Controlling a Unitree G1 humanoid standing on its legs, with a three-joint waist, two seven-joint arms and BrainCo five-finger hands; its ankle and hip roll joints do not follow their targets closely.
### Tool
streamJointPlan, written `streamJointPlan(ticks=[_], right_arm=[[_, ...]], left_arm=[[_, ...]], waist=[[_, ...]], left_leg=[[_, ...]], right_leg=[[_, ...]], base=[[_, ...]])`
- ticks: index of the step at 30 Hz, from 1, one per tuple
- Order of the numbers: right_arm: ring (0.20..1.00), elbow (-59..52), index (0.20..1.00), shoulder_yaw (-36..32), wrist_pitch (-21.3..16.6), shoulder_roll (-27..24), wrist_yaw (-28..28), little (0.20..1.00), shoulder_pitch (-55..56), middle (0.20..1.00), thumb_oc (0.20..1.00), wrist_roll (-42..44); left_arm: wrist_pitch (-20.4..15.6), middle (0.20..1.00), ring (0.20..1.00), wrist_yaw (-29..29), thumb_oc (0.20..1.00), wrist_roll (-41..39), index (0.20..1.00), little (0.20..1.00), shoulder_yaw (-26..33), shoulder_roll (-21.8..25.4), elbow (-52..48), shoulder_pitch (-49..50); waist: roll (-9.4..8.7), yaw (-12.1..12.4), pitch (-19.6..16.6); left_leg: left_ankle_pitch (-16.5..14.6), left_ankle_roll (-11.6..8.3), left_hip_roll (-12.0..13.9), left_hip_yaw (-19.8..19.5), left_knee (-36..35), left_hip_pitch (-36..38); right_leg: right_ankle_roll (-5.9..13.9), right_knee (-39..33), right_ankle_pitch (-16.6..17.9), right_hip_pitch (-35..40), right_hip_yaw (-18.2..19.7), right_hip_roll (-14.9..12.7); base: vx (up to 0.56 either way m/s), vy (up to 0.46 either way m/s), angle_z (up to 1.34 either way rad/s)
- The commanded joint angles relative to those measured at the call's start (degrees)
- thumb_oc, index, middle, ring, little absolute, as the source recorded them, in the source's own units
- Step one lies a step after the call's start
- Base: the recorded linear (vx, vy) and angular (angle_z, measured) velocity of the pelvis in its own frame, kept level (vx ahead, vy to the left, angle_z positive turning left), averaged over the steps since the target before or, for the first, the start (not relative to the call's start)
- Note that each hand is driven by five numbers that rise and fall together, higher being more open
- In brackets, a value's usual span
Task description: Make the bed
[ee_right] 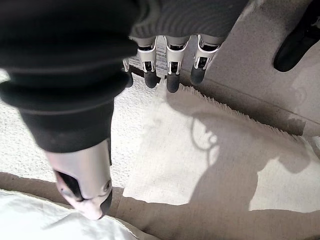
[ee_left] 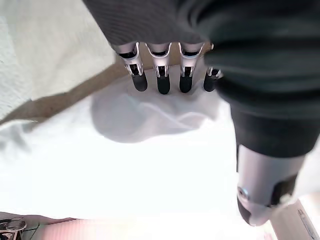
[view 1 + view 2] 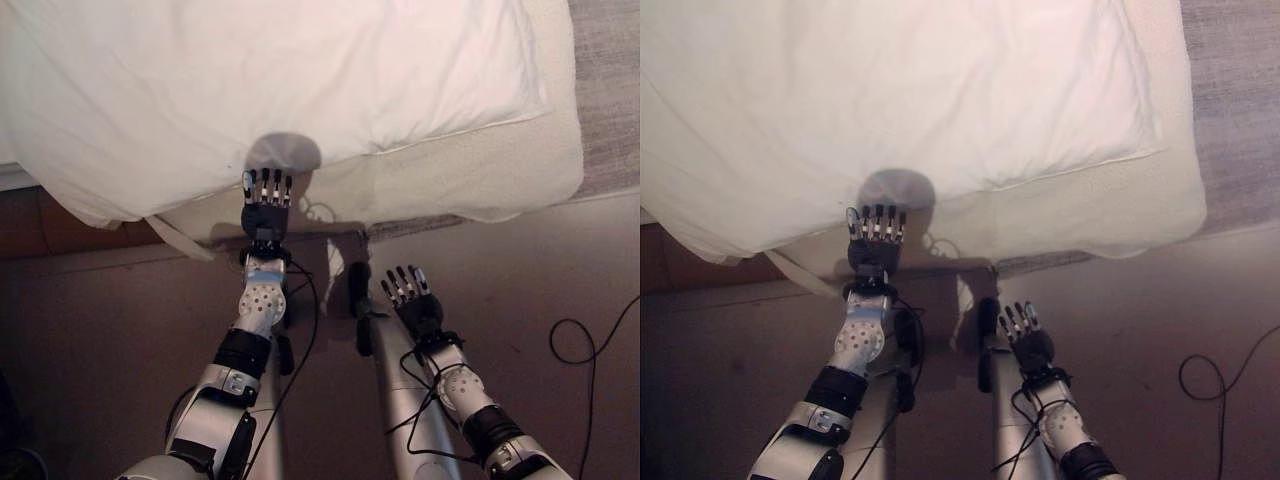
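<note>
A white duvet (image 3: pixel 280 80) lies across the bed, its near edge hanging over the side. Beneath it a cream blanket (image 3: pixel 480 170) sticks out along the bed's edge at the right. My left hand (image 3: pixel 266 210) reaches up to the duvet's near edge with straight fingers. In the left wrist view its fingertips (image 2: pixel 162 85) rest at the white cloth (image 2: pixel 150 130), holding nothing. My right hand (image 3: pixel 418 308) hovers open lower down, short of the bed. In the right wrist view its fingers (image 1: pixel 172 80) point over the cream blanket's fringed edge (image 1: pixel 200 145).
Brown floor (image 3: pixel 100 340) runs along the near side of the bed. A dark wooden bed side (image 3: pixel 60 228) shows under the duvet at the left. Grey carpet (image 3: pixel 605 80) lies beyond the bed's right end.
</note>
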Motion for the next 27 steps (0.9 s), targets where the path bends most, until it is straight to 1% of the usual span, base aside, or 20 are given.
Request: streamJointPlan(ticks=[1, 8, 11, 13, 16, 17, 18, 19, 20, 21, 25, 27], right_arm=[[1.000, -2.35, 1.000, 2.11, 0.76, 0.23, 0.58, 1.000, 5.17, 1.000, 1.000, -1.38], [1.000, -1.87, 1.000, 2.67, 0.88, 0.72, 0.33, 1.000, 5.81, 1.000, 1.000, -1.62], [1.000, -2.24, 1.000, 3.32, 0.95, 0.92, 0.14, 1.000, 5.75, 1.000, 1.000, -1.33], [1.000, -2.05, 1.000, 3.77, 0.98, 0.87, -0.41, 1.000, 5.40, 1.000, 1.000, -1.28], [1.000, -2.09, 1.000, 4.25, 1.02, 0.82, -1.25, 1.000, 4.91, 1.000, 1.000, -1.22], [1.000, -2.09, 1.000, 4.25, 1.02, 0.82, -1.25, 1.000, 4.91, 1.000, 1.000, -1.22], [1.000, -2.20, 1.000, 4.34, 1.19, 0.58, -1.80, 1.000, 4.53, 1.000, 1.000, -1.01], [1.000, -2.20, 1.000, 4.33, 1.19, 0.57, -1.81, 1.000, 4.52, 1.000, 1.000, -1.01], [1.000, -2.09, 1.000, 4.36, 1.35, 0.42, -2.40, 1.000, 4.08, 1.000, 1.000, -0.72], [1.000, -2.21, 1.000, 4.22, 1.37, 0.40, -2.54, 1.000, 3.89, 1.000, 1.000, -0.66], [1.000, -3.15, 1.000, 4.06, 1.76, -0.06, -3.29, 1.000, 3.33, 1.000, 1.000, -0.50], [1.000, -3.64, 1.000, 4.16, 1.89, -0.30, -3.82, 1.000, 2.96, 1.000, 1.000, -0.69]], left_arm=[[-3.51, 1.000, 1.000, -1.23, 1.000, 3.40, 1.000, 1.000, 1.21, 0.74, -2.97, -0.67], [-4.82, 1.000, 1.000, -0.98, 1.000, 5.74, 1.000, 1.000, 1.66, 1.48, -4.93, -0.76], [-6.01, 1.000, 1.000, 0.65, 1.000, 6.42, 1.000, 1.000, 2.12, 1.55, -4.46, -1.37], [-7.62, 1.000, 1.000, 3.73, 1.000, 6.96, 1.000, 1.000, 2.00, 1.10, -3.48, -2.20], [-8.51, 1.000, 1.000, 9.54, 1.000, 9.95, 1.000, 1.000, 1.55, 0.90, -1.83, -2.70], [-8.51, 1.000, 1.000, 9.55, 1.000, 9.96, 1.000, 1.000, 1.55, 0.90, -1.84, -2.70], [-8.60, 1.000, 1.000, 12.94, 1.000, 11.36, 1.000, 1.000, 1.38, 0.67, -0.92, -2.85], [-8.59, 1.000, 1.000, 13.03, 1.000, 11.43, 1.000, 1.000, 1.38, 0.64, -0.97, -2.85], [-8.72, 1.000, 1.000, 15.96, 1.000, 12.28, 1.000, 1.000, 1.27, 0.00, -0.47, -2.94], [-8.73, 1.000, 1.000, 17.20, 1.000, 12.83, 1.000, 1.000, 1.28, -0.33, -0.55, -2.81], [-7.83, 1.000, 1.000, 21.18, 1.000, 14.14, 1.000, 1.000, 1.32, -1.40, -0.47, -1.62], [-7.54, 1.000, 1.000, 22.63, 1.000, 13.46, 1.000, 1.000, 1.18, -1.75, 0.08, -1.20]], waist=[[0.76, 0.51, -5.29], [0.77, 0.48, -5.60], [0.65, 0.51, -5.75], [0.69, 0.45, -5.78], [0.84, 0.51, -5.67], [0.84, 0.51, -5.67], [1.02, 0.53, -5.51], [1.03, 0.53, -5.50], [1.29, 0.60, -5.33], [1.42, 0.60, -5.20], [1.81, 0.81, -4.66], [1.98, 0.86, -4.48]], left_leg=[[-2.49, 0.84, -1.45, 0.56, 1.34, -2.44], [-2.44, 0.72, -1.31, 0.36, 1.45, -2.78], [-2.51, 0.76, -1.26, 0.39, 1.43, -2.84], [-2.44, 0.74, -1.27, 0.46, 1.47, -3.04], [-2.26, 0.84, -1.31, 0.40, 1.17, -2.90], [-2.26, 0.84, -1.31, 0.40, 1.17, -2.90], [-2.22, 0.92, -1.33, 0.38, 1.48, -3.15], [-2.23, 0.92, -1.32, 0.37, 1.49, -3.16], [-2.18, 0.95, -1.41, 0.35, 1.55, -3.20], [-2.09, 0.93, -1.43, 0.33, 1.44, -3.19], [-1.92, 1.00, -1.50, 0.23, 1.30, -3.17], [-1.85, 1.07, -1.56, 0.14, 1.46, -3.32]], right_leg=[[5.94, -2.48, 0.59, -0.29, 0.01, -0.87], [5.90, -2.48, 0.49, -0.50, -0.08, -0.65], [5.89, -2.52, 0.52, -0.56, -0.02, -0.55], [5.94, -2.52, 0.73, -0.71, -0.05, -0.59], [6.01, -2.64, 0.87, -0.65, -0.16, -0.69], [6.01, -2.64, 0.87, -0.65, -0.16, -0.69], [5.93, -2.52, 0.83, -0.70, -0.14, -0.74], [5.93, -2.51, 0.83, -0.71, -0.15, -0.74], [5.85, -2.34, 0.82, -0.74, -0.16, -0.80], [5.85, -2.29, 0.85, -0.72, -0.21, -0.80], [5.84, -2.27, 1.02, -0.70, -0.34, -0.94], [5.79, -2.18, 1.03, -0.81, -0.46, -1.01]], base=[[0.00, 0.000, 0.00], [0.00, 0.000, 0.00], [0.00, 0.000, 0.00], [0.00, 0.000, 0.00], [0.01, -0.001, -0.02], [0.00, 0.000, 0.00], [0.00, 0.000, 0.00], [0.00, 0.000, 0.00], [0.00, 0.000, 0.00], [0.00, 0.000, 0.00], [0.00, 0.000, 0.00], [0.00, 0.000, 0.00]])
